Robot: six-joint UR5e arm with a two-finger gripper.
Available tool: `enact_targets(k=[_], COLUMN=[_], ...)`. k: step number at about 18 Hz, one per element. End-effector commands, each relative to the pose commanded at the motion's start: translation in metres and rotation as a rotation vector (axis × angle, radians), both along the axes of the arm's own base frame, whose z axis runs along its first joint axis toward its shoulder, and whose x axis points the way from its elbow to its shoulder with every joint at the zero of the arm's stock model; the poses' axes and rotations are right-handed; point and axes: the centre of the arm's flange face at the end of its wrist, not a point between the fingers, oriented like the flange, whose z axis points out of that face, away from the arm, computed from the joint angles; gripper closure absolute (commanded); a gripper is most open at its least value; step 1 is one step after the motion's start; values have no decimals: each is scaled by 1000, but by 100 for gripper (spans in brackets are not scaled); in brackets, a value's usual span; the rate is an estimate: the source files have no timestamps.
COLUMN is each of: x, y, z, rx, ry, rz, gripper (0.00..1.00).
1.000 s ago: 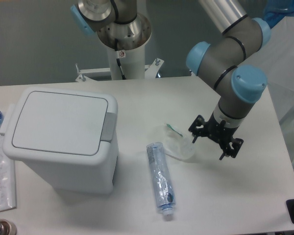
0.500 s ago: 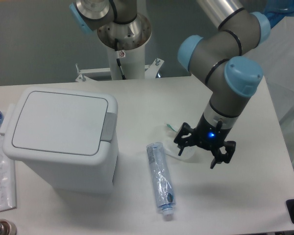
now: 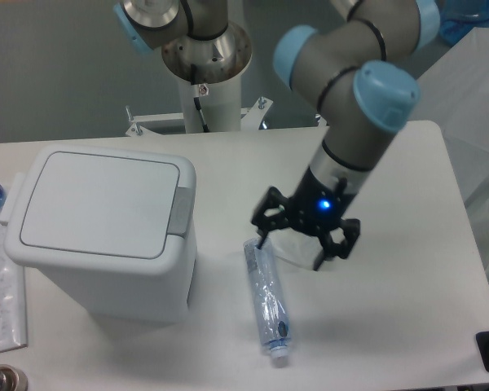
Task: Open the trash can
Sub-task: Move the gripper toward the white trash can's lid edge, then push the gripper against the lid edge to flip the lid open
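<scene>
Well, trash can [image 3: 106, 236] sits shut, left of spread jaws.

A single fixed camera looks down steeply from the front edge of the white table [image 3: 407, 326] toward the arm's base column [image 3: 205, 90] at the far side (moderately close, table filling most of the frame).

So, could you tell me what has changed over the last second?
The gripper has swung left across the table toward the trash can, jaws open and empty, now over the clear plastic piece beside the crushed bottle. The can's lid stays shut; the bottle has not moved.
</scene>
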Motion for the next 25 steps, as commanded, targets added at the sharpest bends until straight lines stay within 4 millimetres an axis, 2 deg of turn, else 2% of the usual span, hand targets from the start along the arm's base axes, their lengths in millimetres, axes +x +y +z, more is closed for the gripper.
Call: enact_targets(k=[4,7,9,12,25], x=[30,44,48,52,50], y=[8,11,13,14,14], z=[28,39,34,17,-3], rx=[50,77,70,52,27], ry=[-20,-34,-39,-49,-36], rz=[3,0,-7,-17,-42], gripper=[0,0,0,0,0])
